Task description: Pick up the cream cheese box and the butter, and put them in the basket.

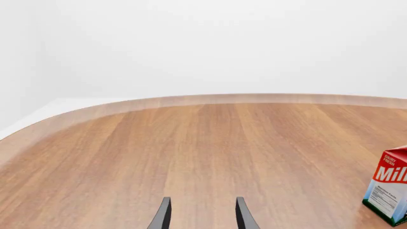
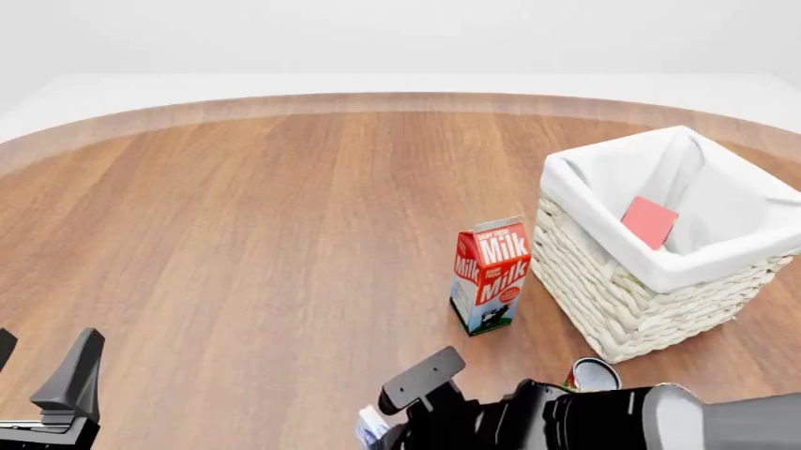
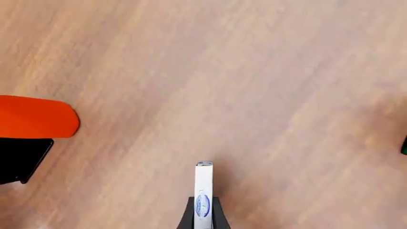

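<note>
Clamped the right gripper (image 3: 203, 206) hard on the cream cheese box (image 3: 203, 188), dark fingers (image 3: 188, 217) pressed flat to both broad faces of the thin white pack. Showed a blue oval label along its narrow edge, wording too small to read; poked out ahead of those jaws as a white-and-blue corner in the front view. Hung the left gripper (image 1: 203, 200) released, slim black fingers parted over the smooth, wood-grain table (image 1: 190, 152) with its rounded rim, nothing between them. Stood upright, forward and to the right of those open jaws and forward of the clenched pair: a red-and-white gable-top milk carton (image 2: 491, 277), lettered "Milk" in white, with "DAIRY FRESH" on its sloped top. Sat farther forward and right of the clenched jaws, just beyond the carton: the basket (image 2: 601, 281), square, of white woven wicker, with a soft white cloth liner folded over the rim. Leaned inside against that liner, well apart from both pairs of jaws: the butter (image 2: 650, 222), seen only as a flat red-orange face, no lettering legible. Glimpsed just right of the right arm: a round, silver-rimmed tin (image 2: 595, 374), mostly hidden.
</note>
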`<action>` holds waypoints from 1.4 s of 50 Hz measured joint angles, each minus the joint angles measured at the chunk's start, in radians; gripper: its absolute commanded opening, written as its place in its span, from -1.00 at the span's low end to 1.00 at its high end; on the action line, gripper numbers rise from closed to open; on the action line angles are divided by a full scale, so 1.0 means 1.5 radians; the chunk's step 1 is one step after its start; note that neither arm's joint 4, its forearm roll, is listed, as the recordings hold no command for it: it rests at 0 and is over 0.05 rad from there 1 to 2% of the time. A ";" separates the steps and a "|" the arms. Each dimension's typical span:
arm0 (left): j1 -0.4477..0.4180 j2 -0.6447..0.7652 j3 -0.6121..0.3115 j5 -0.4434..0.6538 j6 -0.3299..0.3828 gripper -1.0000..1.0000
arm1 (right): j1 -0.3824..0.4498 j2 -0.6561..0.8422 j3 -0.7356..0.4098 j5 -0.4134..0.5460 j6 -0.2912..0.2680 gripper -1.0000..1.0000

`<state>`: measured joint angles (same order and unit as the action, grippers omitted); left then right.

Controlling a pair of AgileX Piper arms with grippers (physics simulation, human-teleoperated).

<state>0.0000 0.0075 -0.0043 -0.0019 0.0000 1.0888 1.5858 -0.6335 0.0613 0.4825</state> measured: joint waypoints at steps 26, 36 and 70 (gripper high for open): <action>0.000 0.000 0.000 0.000 0.000 1.00 | -0.064 -0.064 -0.169 0.216 -0.134 -1.00; 0.000 0.000 0.000 0.000 0.000 1.00 | -0.091 -0.089 -0.236 0.294 -0.193 -1.00; 0.000 0.000 0.000 0.000 0.000 1.00 | -0.243 -0.209 -0.371 0.456 -0.392 -1.00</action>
<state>0.0000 0.0075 -0.0043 -0.0019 0.0000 0.7246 1.2725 -1.1900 0.7452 -0.1062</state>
